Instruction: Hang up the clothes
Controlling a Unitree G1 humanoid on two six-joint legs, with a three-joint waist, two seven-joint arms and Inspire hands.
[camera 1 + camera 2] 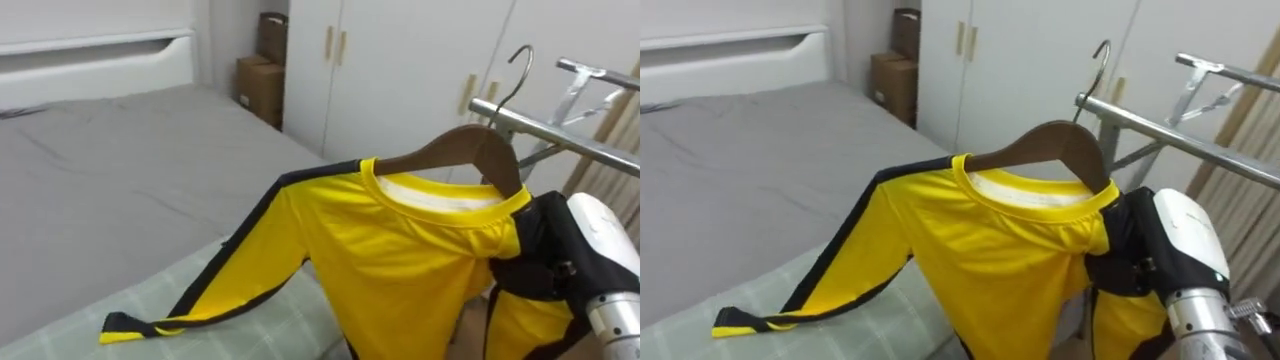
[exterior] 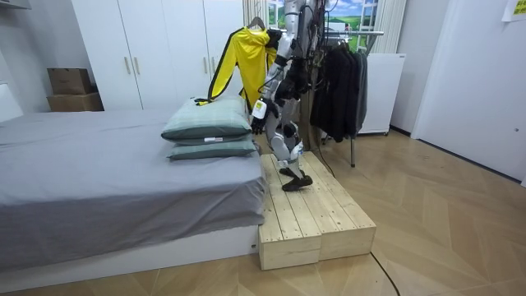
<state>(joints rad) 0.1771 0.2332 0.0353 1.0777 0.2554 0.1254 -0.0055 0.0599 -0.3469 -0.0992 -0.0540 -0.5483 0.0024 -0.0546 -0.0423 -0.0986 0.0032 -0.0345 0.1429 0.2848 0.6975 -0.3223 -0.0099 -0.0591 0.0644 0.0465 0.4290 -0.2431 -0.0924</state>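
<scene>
A yellow long-sleeved shirt with black stripes hangs on a wooden hanger. My right hand comes in from the lower right and is shut on the hanger's right shoulder through the cloth. The hanger's metal hook rises beside the near end of the silver clothes rail; I cannot tell whether it rests on the rail. One sleeve trails down to the left, its cuff lying on a green checked pillow. In the room view my left hand hangs low at my side.
I stand on a wooden platform between the grey bed and the clothes rack, where dark garments hang. White wardrobe doors are straight ahead. Cardboard boxes stand in the corner.
</scene>
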